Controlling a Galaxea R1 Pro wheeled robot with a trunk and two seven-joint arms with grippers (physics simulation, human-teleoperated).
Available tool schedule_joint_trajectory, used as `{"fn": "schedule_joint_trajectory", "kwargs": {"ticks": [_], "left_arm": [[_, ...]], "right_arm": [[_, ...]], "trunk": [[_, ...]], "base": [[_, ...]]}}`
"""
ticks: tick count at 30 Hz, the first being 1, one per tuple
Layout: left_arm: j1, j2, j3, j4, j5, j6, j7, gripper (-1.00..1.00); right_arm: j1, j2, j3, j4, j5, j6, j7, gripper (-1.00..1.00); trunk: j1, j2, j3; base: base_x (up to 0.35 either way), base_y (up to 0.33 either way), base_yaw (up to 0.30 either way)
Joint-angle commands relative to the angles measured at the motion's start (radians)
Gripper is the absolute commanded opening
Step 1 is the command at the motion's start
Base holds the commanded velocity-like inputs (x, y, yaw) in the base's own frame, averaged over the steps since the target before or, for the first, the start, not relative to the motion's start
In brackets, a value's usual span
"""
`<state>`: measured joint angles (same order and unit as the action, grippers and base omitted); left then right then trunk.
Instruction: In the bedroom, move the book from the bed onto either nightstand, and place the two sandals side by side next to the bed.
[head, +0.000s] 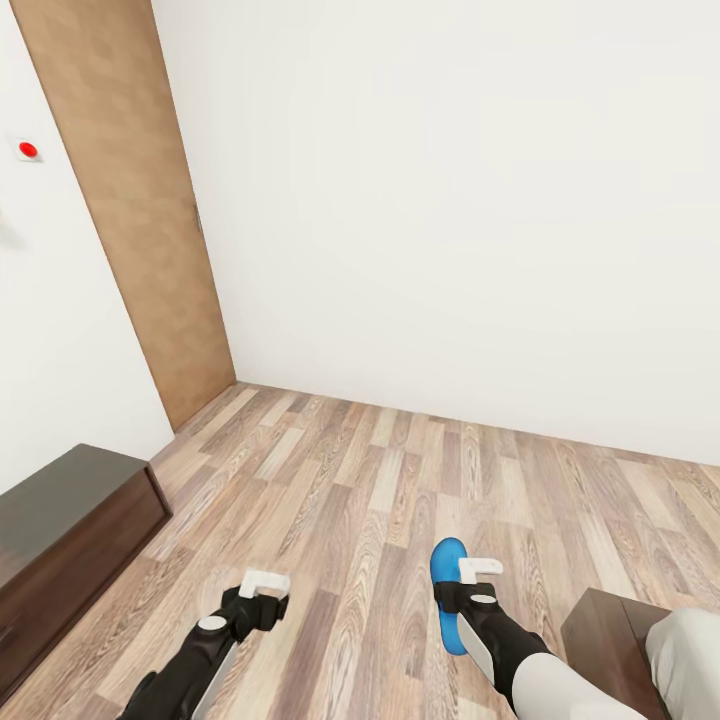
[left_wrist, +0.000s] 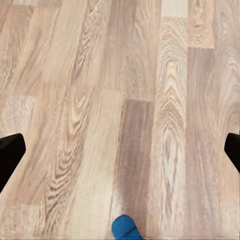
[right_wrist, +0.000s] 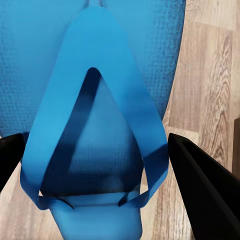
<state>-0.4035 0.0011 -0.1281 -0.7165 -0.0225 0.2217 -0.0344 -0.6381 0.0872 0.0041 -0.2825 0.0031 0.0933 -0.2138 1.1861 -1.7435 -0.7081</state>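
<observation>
My right pincer (head: 478, 585) is clamped on one blue sandal (head: 447, 592) above the floor (head: 340, 500), left pincer (head: 262, 592) apart and empty, nothing placed yet that I can see.

A flat bright blue rubber flip-flop sandal (head: 447, 592) lies over the light brown wood-plank floor (head: 350, 490), partly hidden in the head view. The right wrist view shows its blue thong strap (right_wrist: 100, 100) arching above the textured footbed.

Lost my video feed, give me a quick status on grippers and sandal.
Right gripper fingers astride blue sandal, grip unconfirmed. Left gripper open, holding nothing, over wood floor. Dark cabinet at left, nothing blocking.
</observation>
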Motion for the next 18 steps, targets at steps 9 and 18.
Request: {"fn": "schedule_joint_trajectory", "kwargs": {"ticks": [9, 18], "left_arm": [[-0.04, -0.008, 0.001, 0.095, -0.002, 0.029, -0.003, 1.0], [-0.051, -0.02, 0.0, 0.115, -0.002, 0.034, -0.065, 1.0]], "right_arm": [[0.0, 0.0, 0.001, -0.002, 0.0, 0.006, -0.004, -1.0], [0.0, -0.001, 0.001, -0.001, 0.0, 0.006, -0.004, -1.0]], "trunk": [[0.0, 0.0, -0.001], [0.0, 0.0, -0.001]], "base": [[0.0, 0.0, 0.0], [0.0, 0.0, 0.0]]}}
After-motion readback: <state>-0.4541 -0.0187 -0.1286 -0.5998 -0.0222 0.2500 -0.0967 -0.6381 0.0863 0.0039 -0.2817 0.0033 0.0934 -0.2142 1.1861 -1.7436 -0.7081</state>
